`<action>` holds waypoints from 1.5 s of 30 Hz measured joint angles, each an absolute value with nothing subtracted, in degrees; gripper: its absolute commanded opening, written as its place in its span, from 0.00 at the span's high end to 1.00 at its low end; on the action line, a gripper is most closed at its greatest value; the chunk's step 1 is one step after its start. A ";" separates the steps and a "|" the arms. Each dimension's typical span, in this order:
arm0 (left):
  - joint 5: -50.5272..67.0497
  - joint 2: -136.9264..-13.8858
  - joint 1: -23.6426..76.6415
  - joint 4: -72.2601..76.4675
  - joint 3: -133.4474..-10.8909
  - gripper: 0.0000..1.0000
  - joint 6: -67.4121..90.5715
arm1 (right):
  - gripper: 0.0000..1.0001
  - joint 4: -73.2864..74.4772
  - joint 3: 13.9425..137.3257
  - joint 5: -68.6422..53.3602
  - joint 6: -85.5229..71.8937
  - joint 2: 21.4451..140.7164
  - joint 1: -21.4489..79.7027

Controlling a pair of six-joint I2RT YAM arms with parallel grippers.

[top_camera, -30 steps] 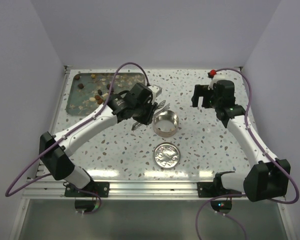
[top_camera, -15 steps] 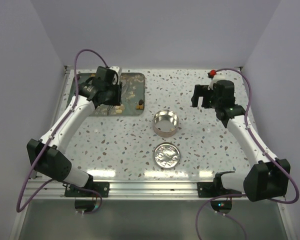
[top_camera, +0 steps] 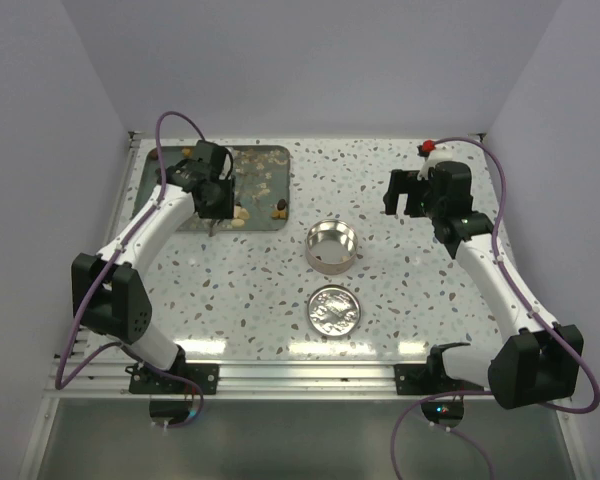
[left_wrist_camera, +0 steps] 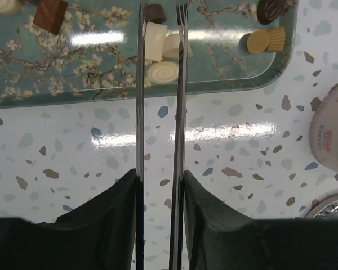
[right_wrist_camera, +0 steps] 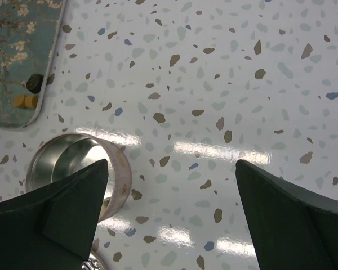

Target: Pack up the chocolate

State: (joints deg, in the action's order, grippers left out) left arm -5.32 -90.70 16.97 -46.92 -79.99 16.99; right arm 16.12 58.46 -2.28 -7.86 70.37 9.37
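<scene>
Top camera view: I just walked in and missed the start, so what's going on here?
The left gripper holds slim metal tongs over the teal floral tray, tips among pale and dark chocolate pieces. The round metal tin stands open mid-table, its lid beside it, seemingly empty. The right gripper hangs open, idle.

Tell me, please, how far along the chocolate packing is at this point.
Done: nothing visible; the tin looks empty, its lid lying beside it. In hand: the left tool holds tongs with tips at pale chocolates on the tray. Left: every piece seen sits on the tray, and the lid is off. The right tool hangs open.
</scene>
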 measured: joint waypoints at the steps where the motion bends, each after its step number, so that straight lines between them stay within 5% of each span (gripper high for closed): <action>1: -5.52 -91.37 16.80 -46.87 -79.70 0.61 16.99 | 0.02 16.10 58.46 -2.28 -7.90 70.28 9.37; 45: -5.10 -95.77 10.90 -42.04 -75.72 0.61 16.86 | 0.02 16.34 58.46 -2.74 -7.94 70.98 9.37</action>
State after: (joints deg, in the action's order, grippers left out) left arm -5.10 -95.77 10.90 -42.04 -75.72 16.86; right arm 16.34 58.46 -2.74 -7.94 70.98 9.37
